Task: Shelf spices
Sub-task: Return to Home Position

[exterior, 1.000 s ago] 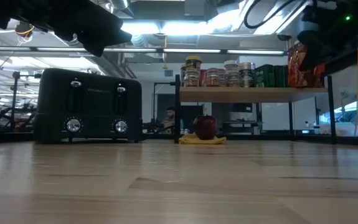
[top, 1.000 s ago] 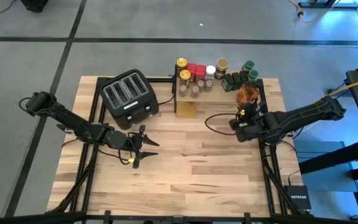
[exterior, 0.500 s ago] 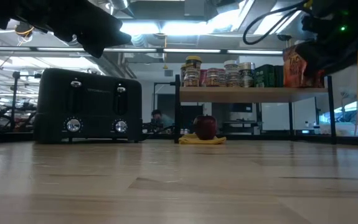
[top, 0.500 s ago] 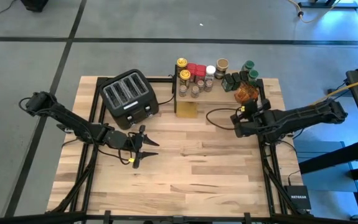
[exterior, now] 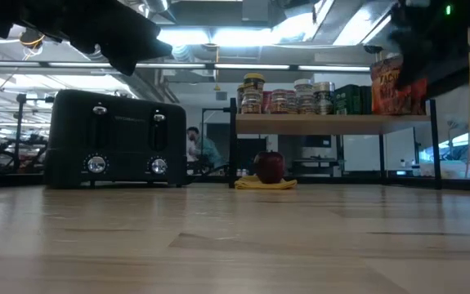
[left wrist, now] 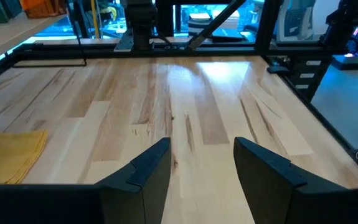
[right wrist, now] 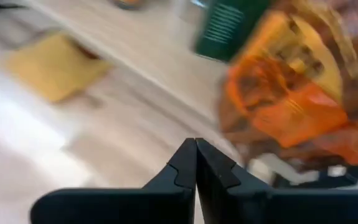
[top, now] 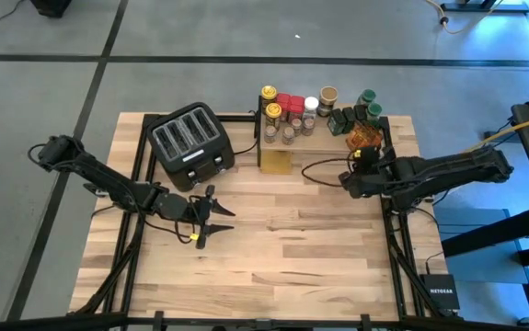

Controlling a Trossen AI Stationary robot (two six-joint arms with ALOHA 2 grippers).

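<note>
The shelf [top: 324, 140] [exterior: 333, 124] stands at the table's far edge and carries a row of spice jars [top: 292, 115] [exterior: 288, 98] and green tins [top: 351, 118] [right wrist: 231, 28]. An orange-brown foil packet [top: 365, 138] [exterior: 396, 82] [right wrist: 291, 87] stands on the shelf's right end. My right gripper [top: 360, 160] [right wrist: 195, 148] is shut with nothing between its fingers, just on the near side of the packet. My left gripper [top: 216, 224] [left wrist: 200, 146] is open and hovers over bare table in front of the toaster. My right gripper's shut fingertips [right wrist: 188, 152] point at the shelf's near edge, close beside the packet's lower edge [right wrist: 253, 134]. I cannot tell whether they touch it.
A black four-slot toaster [top: 190, 140] [exterior: 116, 139] sits left of the shelf. A yellow cloth [top: 276, 162] [exterior: 266, 184] lies under the shelf's left end with a red round thing [exterior: 269, 166] on it. Bare wooden tabletop [top: 292, 239] fills the middle and near side. A person [exterior: 198, 151] shows far behind.
My right gripper is still close to the shelf's right end. The foil packet has shifted a little toward the left on the shelf and shows more fully in the low view. My left arm has kept still.
</note>
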